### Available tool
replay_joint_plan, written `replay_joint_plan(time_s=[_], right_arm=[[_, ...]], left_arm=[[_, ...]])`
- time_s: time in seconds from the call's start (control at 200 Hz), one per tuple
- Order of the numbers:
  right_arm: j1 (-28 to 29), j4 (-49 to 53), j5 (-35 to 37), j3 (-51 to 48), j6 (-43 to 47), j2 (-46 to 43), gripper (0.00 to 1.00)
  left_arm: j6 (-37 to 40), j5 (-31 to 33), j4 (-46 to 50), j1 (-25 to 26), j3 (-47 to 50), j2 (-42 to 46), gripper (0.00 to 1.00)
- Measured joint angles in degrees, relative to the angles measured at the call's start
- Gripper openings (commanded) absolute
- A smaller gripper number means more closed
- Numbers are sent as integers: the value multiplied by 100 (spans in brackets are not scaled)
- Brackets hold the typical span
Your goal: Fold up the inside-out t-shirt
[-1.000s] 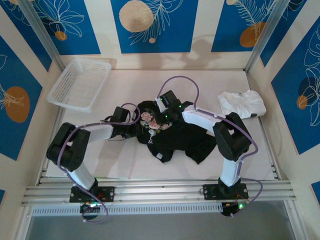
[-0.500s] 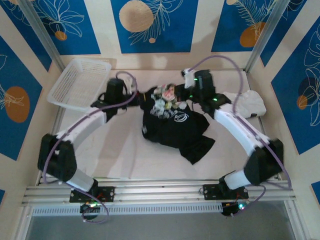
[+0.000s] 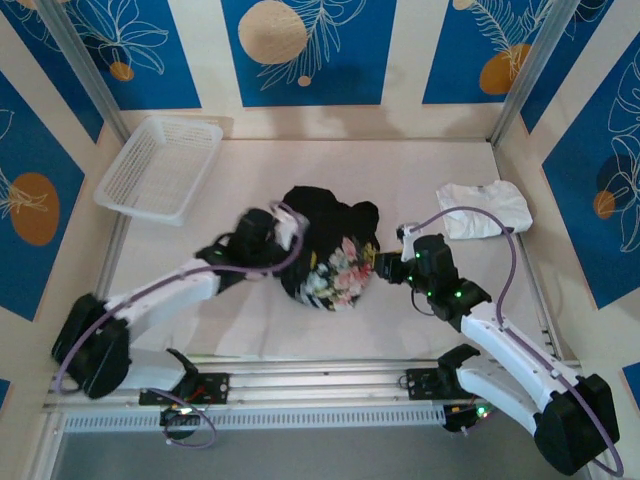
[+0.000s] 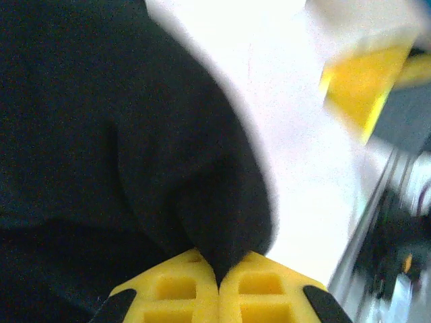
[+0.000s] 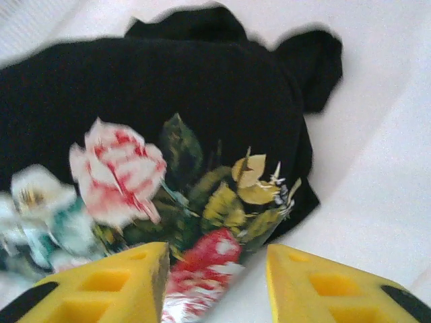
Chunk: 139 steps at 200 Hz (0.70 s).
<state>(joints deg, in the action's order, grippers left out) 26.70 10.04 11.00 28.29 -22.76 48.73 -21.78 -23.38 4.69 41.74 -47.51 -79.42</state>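
The inside-out t-shirt [image 3: 330,225] lies bunched in a rounded heap on the white desk [image 3: 400,180], roughly midway between the two arms. Its black cloth is uppermost on the far side. The pink-and-white floral print [image 3: 338,275] faces up along the near edge of the heap. One short sleeve juts out at the t-shirt's far right corner.

The left end effector [image 3: 283,243] is at the t-shirt's left edge. In the left wrist view its yellow fingers [image 4: 175,296] are pressed together, and a pinched fold of the black cloth [image 4: 101,134] rises from between their tips [image 4: 219,269].

The right end effector [image 3: 383,265] sits just beside the t-shirt's right edge. In the right wrist view its yellow fingers [image 5: 114,282] stand apart [image 5: 215,269], clamping nothing. The printed hem [image 5: 121,171] reaches down into the gap between them, close to one finger, with bare desk [image 5: 377,168] next to the other.

A white mesh basket [image 3: 160,165] sits well apart from the t-shirt, to its far left. A smaller white folded garment [image 3: 485,208] lies to the t-shirt's far right, not touching it.
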Motion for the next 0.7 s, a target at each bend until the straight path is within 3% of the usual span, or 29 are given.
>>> replay_joint_plan(time_s=[0.14, 0.25, 0.33, 0.48, 0.585, 0.65, 0.695], right_arm=[[57, -7, -33, 313, -170, 439, 55], [125, -70, -98, 745, -234, 1163, 58], [251, -90, -116, 1012, -258, 1657, 67], [999, -96, 26, 1491, -120, 2369, 75], [1506, -63, 260, 1832, -17, 2723, 75], [1674, -22, 420, 2065, -9, 3034, 68], [1711, 13, 553, 2205, 2, 3276, 50]], left_arm=[[186, -146, 186, 610, -2, -699, 27], [413, -81, 402, 603, -13, -546, 50], [402, 2, 501, 365, 7, -155, 64], [-17, 245, 411, -809, 118, 417, 67], [-173, 544, 468, -1082, 116, 85, 68], [-216, 590, 520, -1051, 116, -247, 69], [-234, 612, 553, -1029, 109, -474, 68]])
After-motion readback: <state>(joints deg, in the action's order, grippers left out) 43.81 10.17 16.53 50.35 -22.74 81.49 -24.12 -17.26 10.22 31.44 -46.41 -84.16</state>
